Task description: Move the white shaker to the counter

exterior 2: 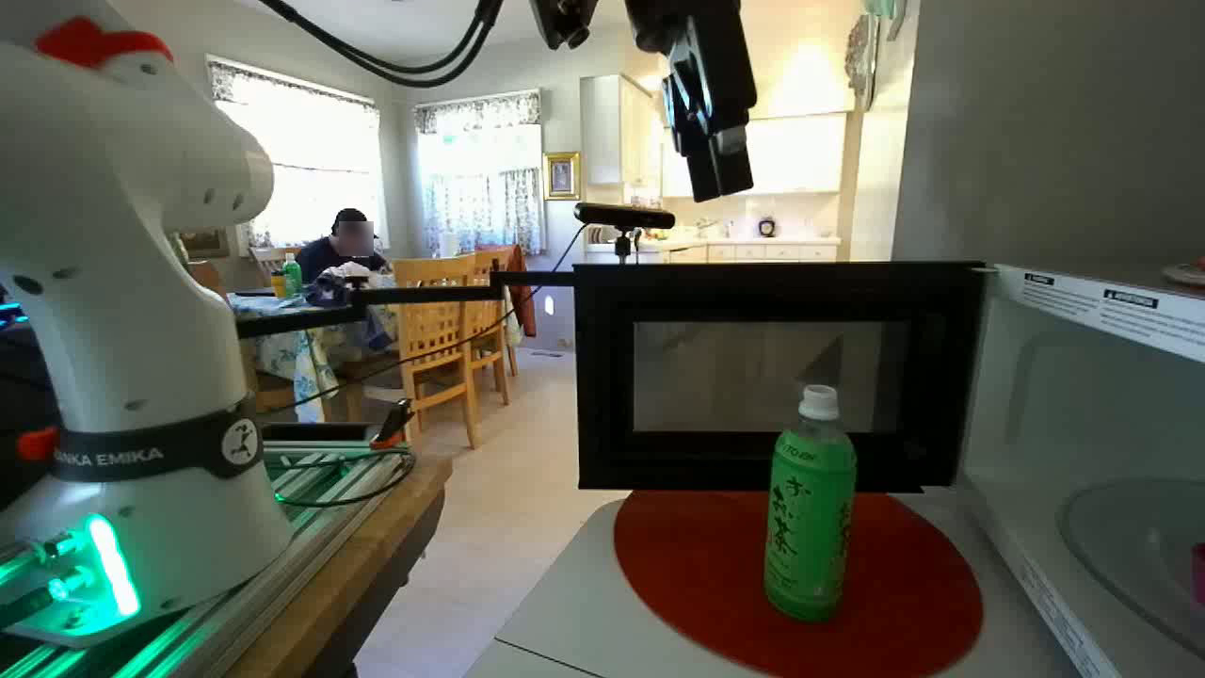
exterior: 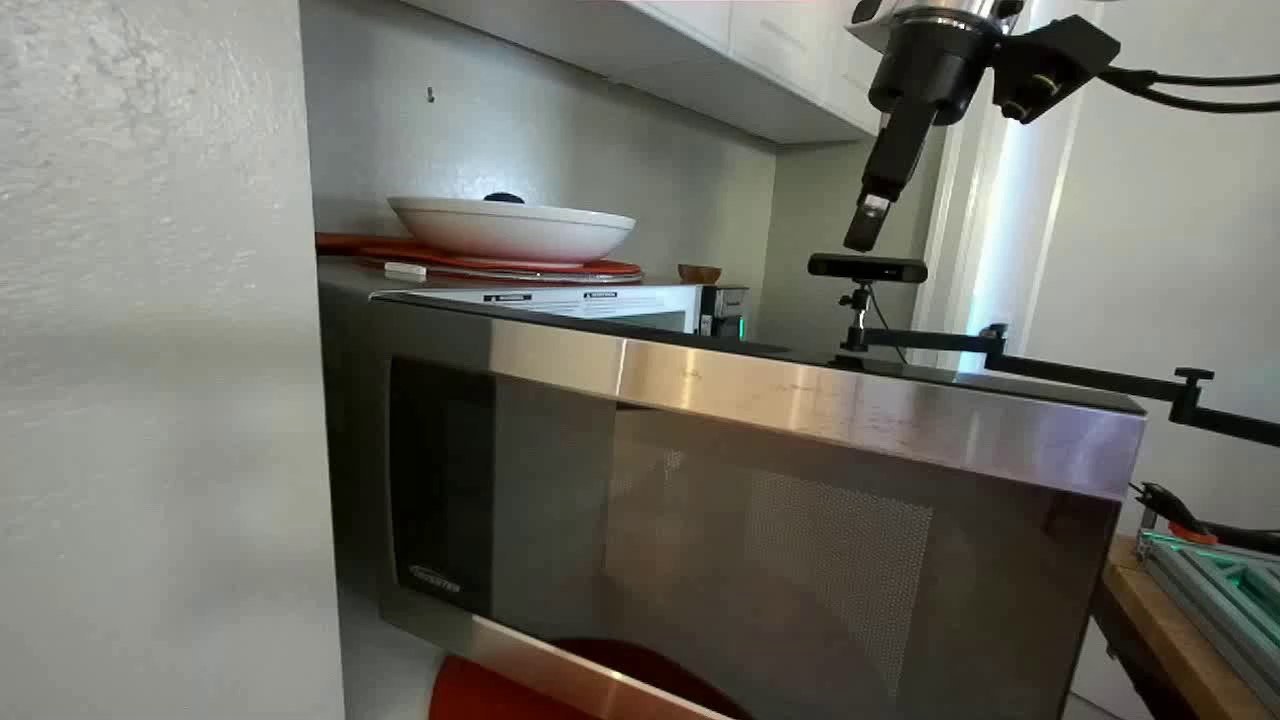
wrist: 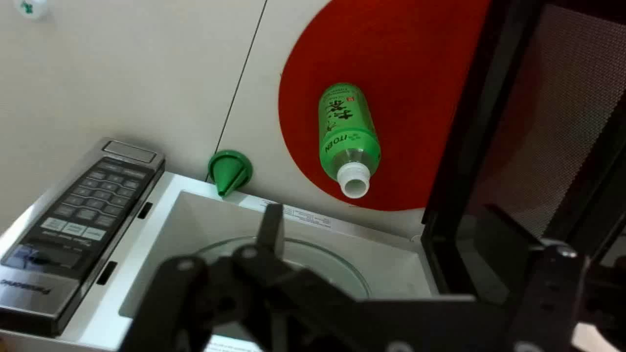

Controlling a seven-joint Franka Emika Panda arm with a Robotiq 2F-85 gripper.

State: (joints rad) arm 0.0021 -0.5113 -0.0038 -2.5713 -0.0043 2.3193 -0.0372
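Note:
The white shaker does not clearly show in any view; it is hidden or out of view. The pale counter point(exterior 2: 565, 584) lies in front of the microwave, and it also shows in the wrist view point(wrist: 146, 73). My gripper point(exterior: 865, 225) hangs in the air above the open microwave door, and it also shows in an exterior view point(exterior 2: 720, 169). In the wrist view its two fingers point(wrist: 391, 234) stand wide apart with nothing between them. The glass turntable point(wrist: 323, 264) inside the microwave is partly hidden behind the gripper.
A green tea bottle point(exterior 2: 811, 527) stands upright on a red round mat point(exterior 2: 904, 565). The open microwave door point(exterior: 760, 520) juts out. A green funnel point(wrist: 229, 171) and small white round thing point(wrist: 31, 9) are on the counter. A wide white bowl point(exterior: 510, 230) sits on the microwave. A camera point(exterior: 868, 267) stands beneath the gripper.

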